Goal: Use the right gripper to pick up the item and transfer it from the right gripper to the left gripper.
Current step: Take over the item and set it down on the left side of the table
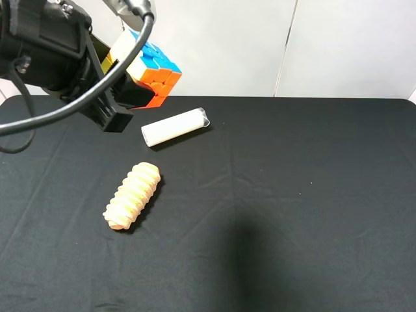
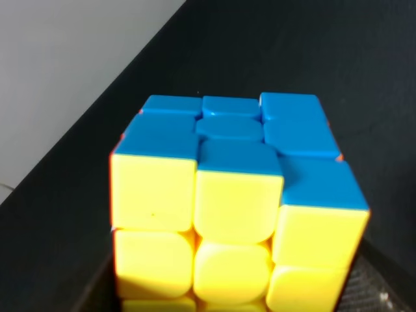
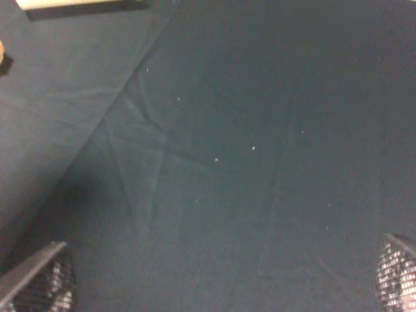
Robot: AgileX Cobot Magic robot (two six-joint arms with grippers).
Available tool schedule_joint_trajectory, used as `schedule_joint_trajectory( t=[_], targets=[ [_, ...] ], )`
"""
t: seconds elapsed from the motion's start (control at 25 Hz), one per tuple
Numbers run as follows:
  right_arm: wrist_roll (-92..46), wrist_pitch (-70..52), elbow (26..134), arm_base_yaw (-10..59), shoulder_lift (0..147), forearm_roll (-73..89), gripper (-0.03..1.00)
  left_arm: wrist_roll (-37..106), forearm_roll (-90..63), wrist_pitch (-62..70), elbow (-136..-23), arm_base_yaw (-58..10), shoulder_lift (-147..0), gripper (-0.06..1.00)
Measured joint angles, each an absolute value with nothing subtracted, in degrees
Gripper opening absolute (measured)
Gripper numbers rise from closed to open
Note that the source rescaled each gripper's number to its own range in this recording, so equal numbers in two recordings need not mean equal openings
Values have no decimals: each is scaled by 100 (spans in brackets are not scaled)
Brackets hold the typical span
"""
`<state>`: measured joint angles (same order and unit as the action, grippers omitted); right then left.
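Up at far left, above desk point(image 1: 312, 195): cube point(image 1: 148, 64) sits in left hand point(image 1: 130, 88), lifted clear of the cloth, no contact w/ desk.
Cube look, high view: small 3x3, glossy plastic, rounded tile edges. White, blue & orange faces show, plus a bit of yellow next to the hand.
Cube look, left wrist view: cube point(image 2: 227, 208) fills most of the frame. Blue face on top, yellow face toward cam, thin orange-red sliver at one side. Blue & yellow faces are one colour each as far as seen.
Left hand: clamped on the cube. Blocky black fingers point(image 1: 117, 117) either side of it, thick black cable point(image 1: 65, 112) looping off the arm.
Right hand point(image 3: 218, 279): seen in right wrist view only. Two fingertips at the frame corners, spread wide, nothing between them. Hangs over bare cloth.
Desk surface: black cloth, soft creases, a few pale specks in right wrist view. Broad dark shadow at lower middle of high view.
Other items: white cylinder point(image 1: 175, 126) lying on its side on the cloth, near the cube but not touching. Ridged tan roll point(image 1: 133, 195) closer to cam, apart from the cylinder.
Room: white wall panels point(image 1: 338, 45) behind the desk w/ a thin vertical seam.
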<state>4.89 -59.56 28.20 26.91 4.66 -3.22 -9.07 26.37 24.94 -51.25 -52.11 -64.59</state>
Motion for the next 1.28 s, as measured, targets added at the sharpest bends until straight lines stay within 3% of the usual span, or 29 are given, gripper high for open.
schedule_joint_trajectory(
  t=[0.8, 1.28],
  targets=[
    [489, -5899, 2805, 2631, 349, -338, 99, -907, 2637, 2500, -5125, -5211, -6459, 0],
    [489, -5893, 2805, 635, 349, -333, 99, -907, 2637, 2512, -5125, -5211, -6459, 0]
  ],
)
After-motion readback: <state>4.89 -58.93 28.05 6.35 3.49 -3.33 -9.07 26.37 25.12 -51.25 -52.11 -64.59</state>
